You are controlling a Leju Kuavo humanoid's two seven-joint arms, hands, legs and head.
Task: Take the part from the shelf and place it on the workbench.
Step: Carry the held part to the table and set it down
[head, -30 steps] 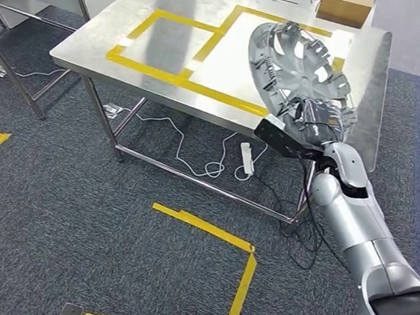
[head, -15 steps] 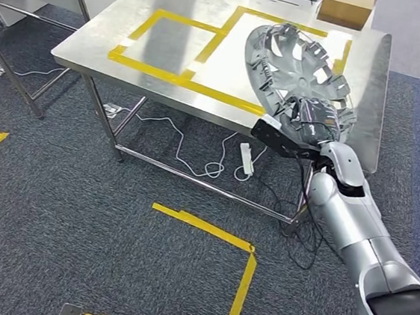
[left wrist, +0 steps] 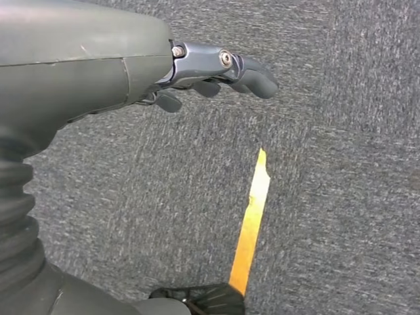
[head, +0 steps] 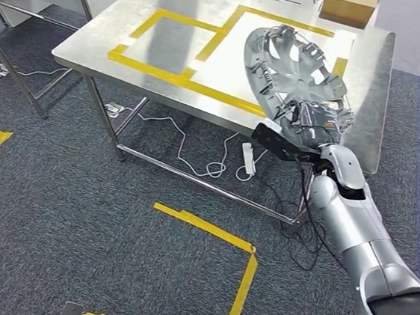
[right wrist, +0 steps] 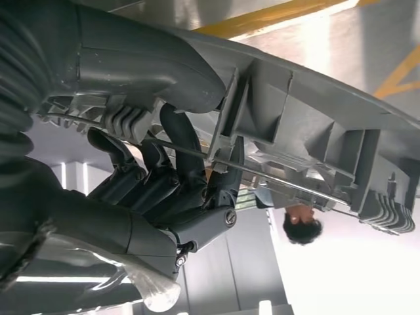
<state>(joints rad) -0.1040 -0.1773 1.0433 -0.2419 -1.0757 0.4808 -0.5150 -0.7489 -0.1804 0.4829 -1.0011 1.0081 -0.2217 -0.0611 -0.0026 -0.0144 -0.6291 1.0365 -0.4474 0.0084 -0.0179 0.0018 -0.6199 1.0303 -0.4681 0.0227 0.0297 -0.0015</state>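
The right hand (head: pixel 307 123) is gripping the part (head: pixel 297 65) by its rim, tilting it over the workbench (head: pixel 151 46). The left hand (left wrist: pixel 208 72) is hanging open and holding nothing, away from the workbench.

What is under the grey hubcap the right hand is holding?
Under the round grey plastic hubcap: the steel workbench with yellow tape lines. The right hand grips its near rim; the tabletop below is clear.
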